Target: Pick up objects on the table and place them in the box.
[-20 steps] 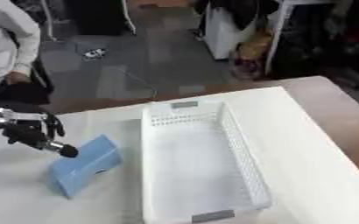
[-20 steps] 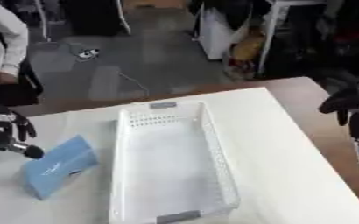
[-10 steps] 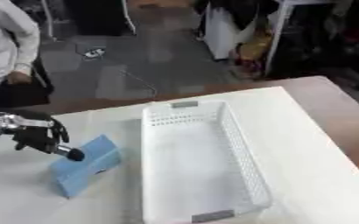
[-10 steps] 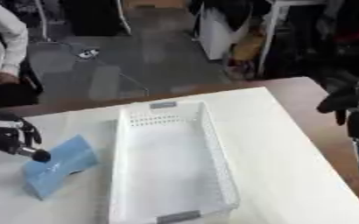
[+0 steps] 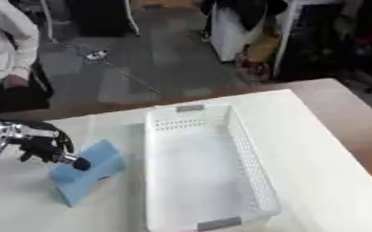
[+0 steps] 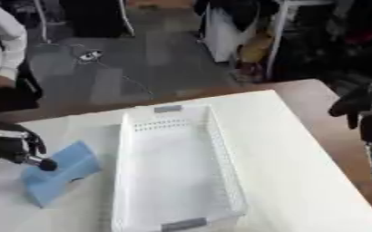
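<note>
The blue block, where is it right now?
The blue block lies on the table's left side, just left of the white basket, with the left hand hovering above it.

White-topped surface (image 5: 316, 149) w/ brown wooden edge on the right. Grey floor (image 5: 165, 54) behind, thin cable across it, small dark-and-white object (image 5: 95, 55) lying there. White cabinet (image 5: 229, 31) far back. Person in white sleeve (image 5: 7, 41) at left edge.

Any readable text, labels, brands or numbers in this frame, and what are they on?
None can be read.
White basket: grey tabs at both ends, no legible print.
Blue object beside the left hand: plain, no visible marking.
Right hand: no marking legible.
</note>
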